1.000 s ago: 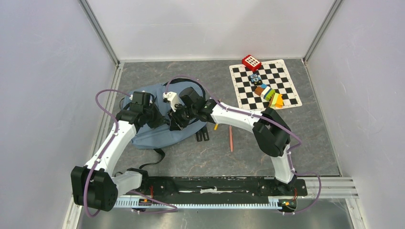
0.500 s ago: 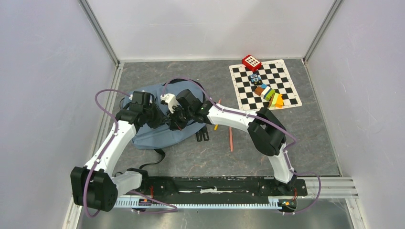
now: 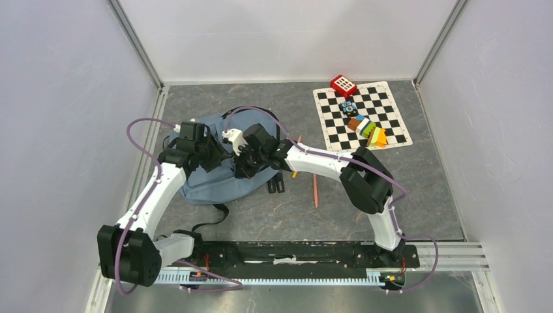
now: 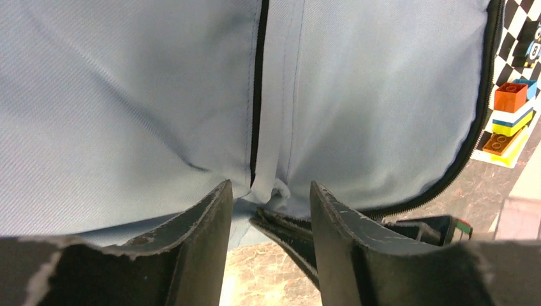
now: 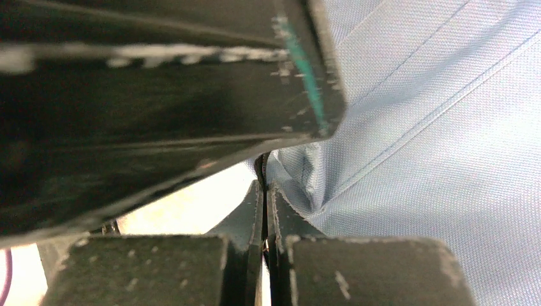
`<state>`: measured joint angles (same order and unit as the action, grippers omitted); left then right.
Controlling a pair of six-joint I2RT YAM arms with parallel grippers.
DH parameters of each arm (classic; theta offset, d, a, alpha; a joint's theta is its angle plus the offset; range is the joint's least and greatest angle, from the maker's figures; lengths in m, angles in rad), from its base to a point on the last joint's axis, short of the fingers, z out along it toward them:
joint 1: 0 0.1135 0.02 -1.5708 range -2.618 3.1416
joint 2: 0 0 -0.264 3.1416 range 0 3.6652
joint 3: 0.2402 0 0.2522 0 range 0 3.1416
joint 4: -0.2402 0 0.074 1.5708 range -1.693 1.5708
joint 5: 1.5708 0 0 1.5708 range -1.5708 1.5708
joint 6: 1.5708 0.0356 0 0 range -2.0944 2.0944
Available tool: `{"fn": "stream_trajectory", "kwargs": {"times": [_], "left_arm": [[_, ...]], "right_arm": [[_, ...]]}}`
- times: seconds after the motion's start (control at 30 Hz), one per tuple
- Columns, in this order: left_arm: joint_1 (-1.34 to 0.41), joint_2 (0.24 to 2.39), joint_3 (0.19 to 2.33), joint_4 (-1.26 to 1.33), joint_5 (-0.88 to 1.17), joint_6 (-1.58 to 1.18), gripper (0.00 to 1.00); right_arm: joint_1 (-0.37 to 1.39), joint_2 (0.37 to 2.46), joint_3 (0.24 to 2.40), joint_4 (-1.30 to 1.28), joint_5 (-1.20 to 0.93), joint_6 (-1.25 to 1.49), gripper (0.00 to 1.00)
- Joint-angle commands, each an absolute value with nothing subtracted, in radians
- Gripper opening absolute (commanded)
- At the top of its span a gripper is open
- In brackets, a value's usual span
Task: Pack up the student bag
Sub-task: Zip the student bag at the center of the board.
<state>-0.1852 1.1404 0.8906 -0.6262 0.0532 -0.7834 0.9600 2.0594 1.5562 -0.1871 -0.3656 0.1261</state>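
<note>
The student bag (image 3: 210, 180), soft blue-grey with black zippers, lies on the grey floor left of centre. Both grippers meet over its middle. My left gripper (image 3: 220, 156) stands open; in the left wrist view its fingers (image 4: 210, 210) straddle a bunched fold of bag fabric (image 4: 275, 191) by a black zipper (image 4: 257, 95) without pressing it. My right gripper (image 3: 243, 164) is shut, its fingertips (image 5: 263, 191) pinching a thin black zipper pull by the bag's fabric (image 5: 415, 159). These shut fingers show as a dark wedge between the left jaws. The bag's inside is hidden.
A checkerboard mat (image 3: 362, 116) lies at the back right with a red block (image 3: 343, 85) and stacked coloured bricks (image 3: 368, 130) on it. An orange pencil (image 3: 315, 189) lies right of the bag, near the black strap ends (image 3: 277, 185). Walls close in on three sides.
The left gripper has opened and let go of the bag's fold. The right gripper has shut on the zipper pull and lowered slightly.
</note>
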Motion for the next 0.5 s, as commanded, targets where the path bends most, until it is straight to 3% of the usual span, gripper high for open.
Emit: {"fn": "stream_trajectory", "kwargs": {"times": [0.0,0.23,0.27,0.4,0.47], "left_arm": [[-0.181,1.187,0.910,-0.527,0.016,-0.764,0.50],[-0.181,1.265,0.910,-0.445,0.034,-0.758,0.48],[-0.181,1.275,0.914,-0.445,0.034,-0.752,0.43],[-0.180,1.275,0.919,-0.474,-0.025,-0.719,0.06],[-0.176,1.261,0.920,-0.506,-0.076,-0.702,0.02]], "right_arm": [[0.959,1.986,1.541,-0.124,-0.376,0.126,0.00],[0.959,1.976,1.528,-0.100,-0.387,0.139,0.00],[0.959,1.974,1.526,-0.100,-0.387,0.140,0.00],[0.959,1.933,1.494,-0.113,-0.306,0.130,0.00],[0.960,1.876,1.445,-0.116,-0.196,0.109,0.00]]}}
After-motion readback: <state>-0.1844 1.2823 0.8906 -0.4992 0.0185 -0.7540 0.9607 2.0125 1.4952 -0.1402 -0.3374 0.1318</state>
